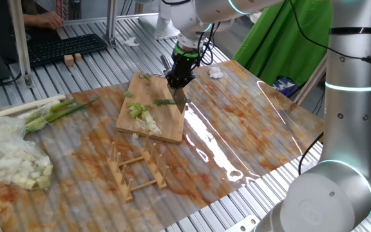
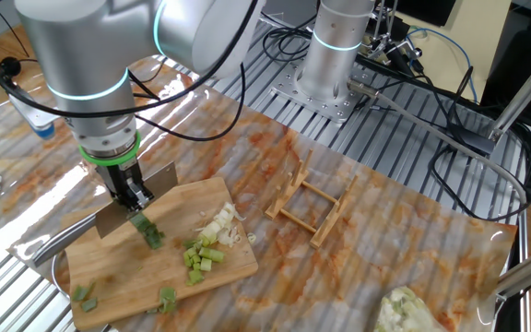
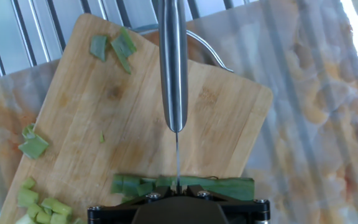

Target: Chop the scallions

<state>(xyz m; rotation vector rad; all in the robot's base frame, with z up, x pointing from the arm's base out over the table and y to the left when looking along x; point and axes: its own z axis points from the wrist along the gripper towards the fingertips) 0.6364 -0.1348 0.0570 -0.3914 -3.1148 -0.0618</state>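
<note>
A short flat green scallion piece [image 3: 185, 185] is lying crosswise on the bamboo board, under the knife's edge. Pale-green and white chopped scallion bits [image 2: 212, 242] are lying heaped nearby, with green scraps [image 3: 114, 47] scattered toward the board's far end.

The cutting board [image 3: 104, 118] at frame centre is pale bamboo wood, matt, with fine grain. Above it the knife [image 3: 173, 68] is smooth brushed metal with a soft sheen. The scallions [image 3: 185, 185] look waxy green and moist. A glossy marble-patterned plastic sheet [image 1: 237, 142] covers the ribbed metal table [image 1: 95, 64]. Lower centre, the wooden rack [image 1: 137, 171] is matt, unvarnished.
</note>
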